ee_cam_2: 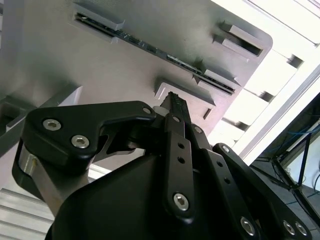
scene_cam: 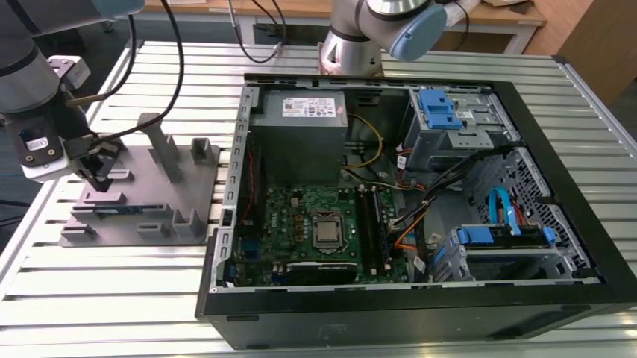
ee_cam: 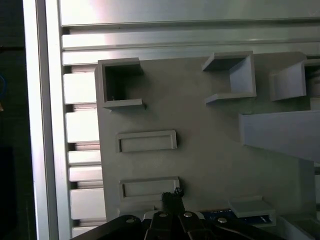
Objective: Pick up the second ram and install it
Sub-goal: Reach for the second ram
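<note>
Slatted aluminium bench (scene_cam: 119, 298), carrying everything below. Open computer case (scene_cam: 398, 328) well off to the side of the claw, towards the exterior view's right, with the green motherboard (scene_cam: 289, 246) flat on its floor. Grey parts holder (scene_cam: 139, 190) directly under the claw, with raised blocks and narrow slots.

Claw (scene_cam: 101, 181) hanging tip-down over the holder, close above one raised block; in both wrist views (ee_cam_2: 175, 100) (ee_cam: 171, 196) fingers drawn together, gripping nothing.

Second ram (scene_cam: 124, 211) seated on edge in a holder slot, near the claw tips and just below them, not touching; seen in the second wrist view (ee_cam_2: 150, 50) as a thin dark line between two end blocks, and in the first wrist view (ee_cam: 220, 218) as a sliver of blue board beside the claw.

Handling, by judgement: light, stiff and thin, yet brittle under twist; smooth faces likely to slip in a loose pinch. Best taken across the two flat faces near mid-length, at the exposed upper edge, squarely, clear of the contact edge down in the slot.
</note>
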You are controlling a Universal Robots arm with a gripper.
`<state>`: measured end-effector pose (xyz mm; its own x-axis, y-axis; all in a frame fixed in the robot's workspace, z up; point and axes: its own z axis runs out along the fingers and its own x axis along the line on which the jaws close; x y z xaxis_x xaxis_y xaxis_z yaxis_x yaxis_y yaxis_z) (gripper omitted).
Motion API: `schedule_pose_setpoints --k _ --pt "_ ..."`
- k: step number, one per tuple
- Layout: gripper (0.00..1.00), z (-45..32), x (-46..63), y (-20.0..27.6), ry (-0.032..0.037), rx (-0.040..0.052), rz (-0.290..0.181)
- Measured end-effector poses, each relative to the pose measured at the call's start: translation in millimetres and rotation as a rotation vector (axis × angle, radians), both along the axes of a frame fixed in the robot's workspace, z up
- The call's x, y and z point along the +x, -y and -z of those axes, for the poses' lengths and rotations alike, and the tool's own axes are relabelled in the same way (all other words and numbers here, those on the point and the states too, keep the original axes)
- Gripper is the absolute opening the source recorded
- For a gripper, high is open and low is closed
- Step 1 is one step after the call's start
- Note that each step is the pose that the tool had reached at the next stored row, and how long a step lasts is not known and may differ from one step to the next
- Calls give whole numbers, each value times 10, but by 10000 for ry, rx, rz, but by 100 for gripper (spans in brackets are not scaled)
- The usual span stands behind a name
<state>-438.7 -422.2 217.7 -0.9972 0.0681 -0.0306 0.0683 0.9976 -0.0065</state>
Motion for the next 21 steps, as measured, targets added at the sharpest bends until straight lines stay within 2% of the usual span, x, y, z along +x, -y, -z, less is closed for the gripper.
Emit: schedule_pose_setpoints --k 2,8,13,18,21 --pt "11 0 6 0 0 -1 -1" --pt "11 0 133 9 -6 -1 -1" --pt "11 0 189 116 -10 -3 -1" --pt "11 4 302 176 -21 -2 0" --pt "11 7 327 231 -22 -3 0"
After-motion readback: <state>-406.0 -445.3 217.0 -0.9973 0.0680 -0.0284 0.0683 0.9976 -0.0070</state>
